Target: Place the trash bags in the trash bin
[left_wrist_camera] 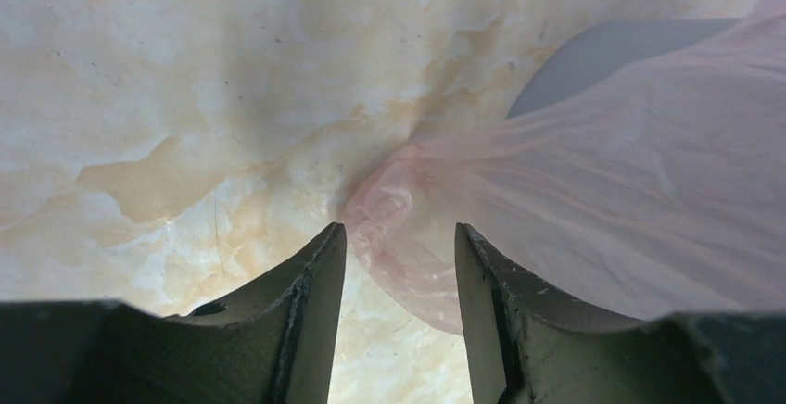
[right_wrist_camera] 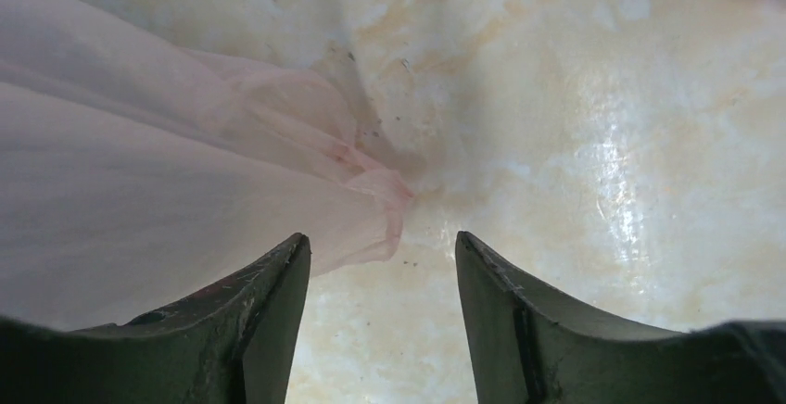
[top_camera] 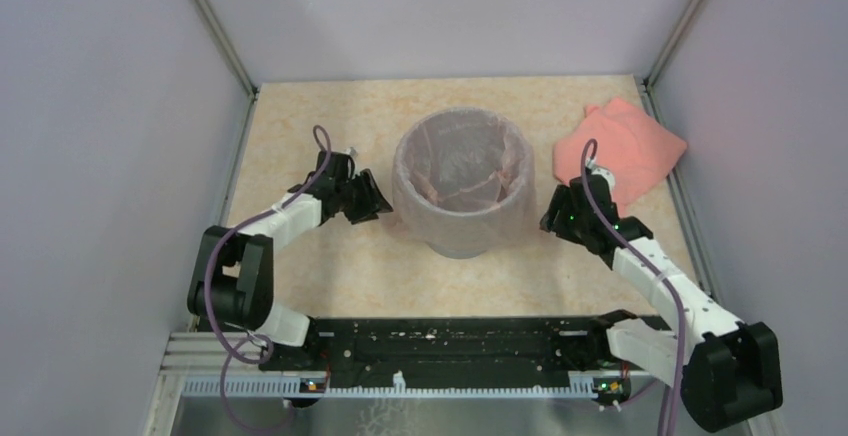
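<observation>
**A:** How does the left pincer [left_wrist_camera: 399, 233] stand?

**B:** Open. Its two dark, scuffed, tapering fingers [left_wrist_camera: 306, 311] are apart. A gathered corner of the trash bag [left_wrist_camera: 630, 200] lies in the gap, not pinched.

**A:** And the right pincer [right_wrist_camera: 381, 237]?

**B:** Open too. A puckered corner of the bag sits just beside one finger, and the rest of the gap shows only bench [right_wrist_camera: 602, 145].

**A:** What is the bag like up close?

**B:** It is thin, translucent pale pink film, creased in fine folds that fan towards each corner. The bench is glossy cream with tan marbling and small dark specks.

**A:** Where is the bag as a whole?

**B:** Only the overhead view tells that. The bag lines the trash bin [top_camera: 462, 241], folded over the rim and partway down the outer wall. The bin is a round, smooth grey tub that tapers towards its base, and it stands mid-bench between the two pincers.

**A:** What else shows only in one view?

**B:** The left wrist view shows a sliver of grey wall above the film. The overhead view alone shows more than an edge of an opaque salmon folded bundle [top_camera: 625, 146] beyond the right pincer, by the far right corner.
</observation>
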Tool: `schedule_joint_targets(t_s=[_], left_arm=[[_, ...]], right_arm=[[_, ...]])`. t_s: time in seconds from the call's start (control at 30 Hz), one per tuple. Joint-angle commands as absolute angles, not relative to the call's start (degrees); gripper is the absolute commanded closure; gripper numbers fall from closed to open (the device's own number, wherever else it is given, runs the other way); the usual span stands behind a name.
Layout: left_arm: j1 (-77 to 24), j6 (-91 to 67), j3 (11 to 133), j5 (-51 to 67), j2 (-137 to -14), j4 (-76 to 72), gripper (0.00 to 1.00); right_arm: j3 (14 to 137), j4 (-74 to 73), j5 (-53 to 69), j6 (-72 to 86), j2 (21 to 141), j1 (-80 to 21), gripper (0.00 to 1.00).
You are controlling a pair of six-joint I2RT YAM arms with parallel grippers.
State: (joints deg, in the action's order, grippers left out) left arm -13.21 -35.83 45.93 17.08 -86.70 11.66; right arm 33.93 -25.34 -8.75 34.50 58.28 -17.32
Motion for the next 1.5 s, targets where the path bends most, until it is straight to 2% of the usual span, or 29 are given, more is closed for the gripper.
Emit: schedule_joint_targets(t_s=[0.0,0.17,0.43,0.67,0.9,1.07,1.2,1.47], left_arm=[[-13.0,-33.4,48.3,16.5,-82.1,13.4,0.46],[-13.2,-32.0,48.9,15.4,-78.7,14.3,0.46],[-16.1,-32.8,53.1,15.0,-78.2,13.2,0.47],[-22.7,-33.4,56.5,12.8,-81.2,12.2,0.47],[-27.7,-35.1,56.0,11.5,-82.3,10.9,0.48],[-29.5,-35.9,54.2,11.5,-81.3,10.0,0.48],[-29.5,-35.8,52.1,11.4,-79.2,10.1,0.48],[-29.6,-37.0,48.3,11.2,-75.6,8.7,0.48]], right_arm=[[41.3,-31.3,-8.9,32.4,53.5,-16.7,0.37],[52.7,-37.3,-9.8,29.4,52.6,-17.2,0.22],[75.7,-43.2,-16.4,24.8,60.1,-26.6,0.18],[90.9,-43.4,-20.2,20.1,69.0,-35.8,0.18],[103.5,-48.2,-24.7,15.1,83.1,-45.5,0.16],[101.6,-50.7,-26.2,14.9,87.3,-46.5,0.16],[94.8,-49.0,-27.5,14.2,85.7,-46.5,0.09],[88.0,-48.6,-26.0,14.5,86.5,-45.7,0.03]])
